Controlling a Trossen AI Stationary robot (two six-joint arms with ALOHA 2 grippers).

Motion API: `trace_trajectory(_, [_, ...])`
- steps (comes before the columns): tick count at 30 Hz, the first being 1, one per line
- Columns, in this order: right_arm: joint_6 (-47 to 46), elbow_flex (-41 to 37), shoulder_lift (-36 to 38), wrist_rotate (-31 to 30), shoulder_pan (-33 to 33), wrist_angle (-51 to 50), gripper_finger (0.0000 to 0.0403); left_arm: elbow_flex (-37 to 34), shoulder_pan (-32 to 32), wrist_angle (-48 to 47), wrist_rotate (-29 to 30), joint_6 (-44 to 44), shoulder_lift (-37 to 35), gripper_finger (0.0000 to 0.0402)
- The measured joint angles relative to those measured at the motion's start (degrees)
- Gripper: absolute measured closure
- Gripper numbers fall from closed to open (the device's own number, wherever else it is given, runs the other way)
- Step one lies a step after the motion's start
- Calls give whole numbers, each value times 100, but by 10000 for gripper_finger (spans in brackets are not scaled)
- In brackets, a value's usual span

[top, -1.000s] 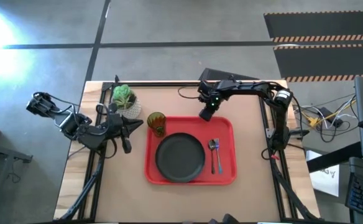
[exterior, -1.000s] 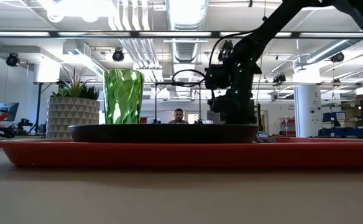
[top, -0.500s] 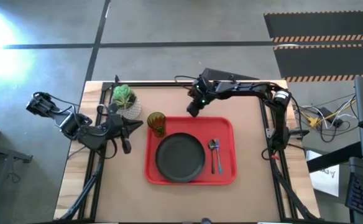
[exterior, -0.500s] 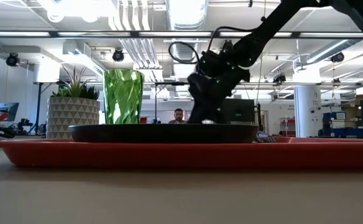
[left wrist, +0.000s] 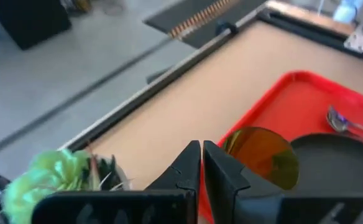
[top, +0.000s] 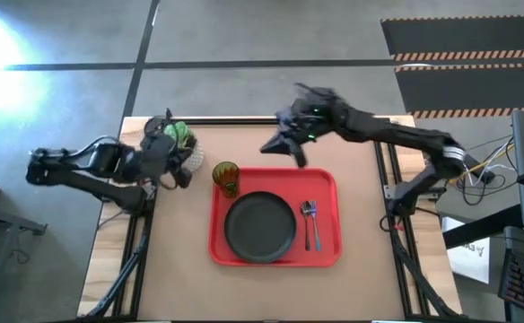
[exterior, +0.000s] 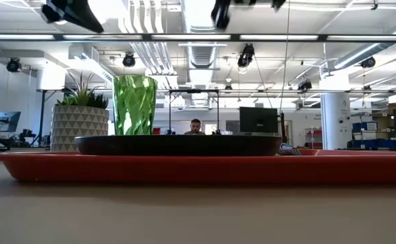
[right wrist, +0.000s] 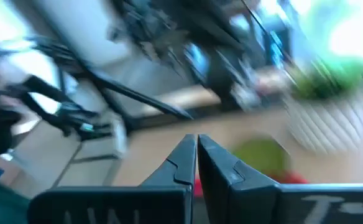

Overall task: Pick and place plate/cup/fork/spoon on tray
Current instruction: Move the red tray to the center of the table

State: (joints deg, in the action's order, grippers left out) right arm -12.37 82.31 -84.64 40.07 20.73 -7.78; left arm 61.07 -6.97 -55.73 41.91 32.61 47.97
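The red tray (top: 327,184) lies in the middle of the table. On it rest the dark plate (top: 260,226), the green cup (top: 226,178) upright at its far-left corner, and the spoon (top: 309,210) and blue-handled fork (top: 317,237) to the right of the plate. My left gripper (top: 185,172) is shut and bare beside the plant pot, pointing at the cup (left wrist: 262,155). My right gripper (top: 267,148) is shut and bare, high above the table beyond the tray's far edge. In the low view both show only at the top: left gripper (exterior: 72,10), right gripper (exterior: 220,12).
A white pot with a green plant (top: 179,144) stands at the far left of the table, right by my left gripper. Bare tabletop lies near and to the left of the tray. A person (exterior: 195,127) sits far off in the room.
My right gripper has risen steeply from just above the tray's far edge and swung toward the table's left, tipping from pointing down to nearly level. My left gripper has swung toward the far edge, up beside the plant. Both stay shut. The tableware has not moved.
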Motion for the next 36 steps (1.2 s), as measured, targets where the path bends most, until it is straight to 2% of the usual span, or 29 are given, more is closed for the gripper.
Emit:
trace_trajectory(4, [333,78,843,-88,-642,56,394,-332,1181,948,-1504,-1041,244,401])
trace_trajectory(7, [607,78,1361,-524,-1206,80,394,-659,1985,1741,-2762,-1638,628,401])
trace_trajectory(10, [749,78,1746,-1012,-1715,83,394,-960,2586,2315,-3537,-1966,1049,401])
trace_trajectory(16, [869,78,2035,-1590,-2498,58,394,-1068,3310,2779,-3932,-2369,1797,401])
trace_trajectory(22, [945,78,1867,-1632,-2809,75,394,-1028,3826,3217,-4723,-2561,2525,402])
trace_trajectory(36, [636,72,1159,-1615,-2837,274,394,-1014,3968,3665,-5087,-2656,3797,401])
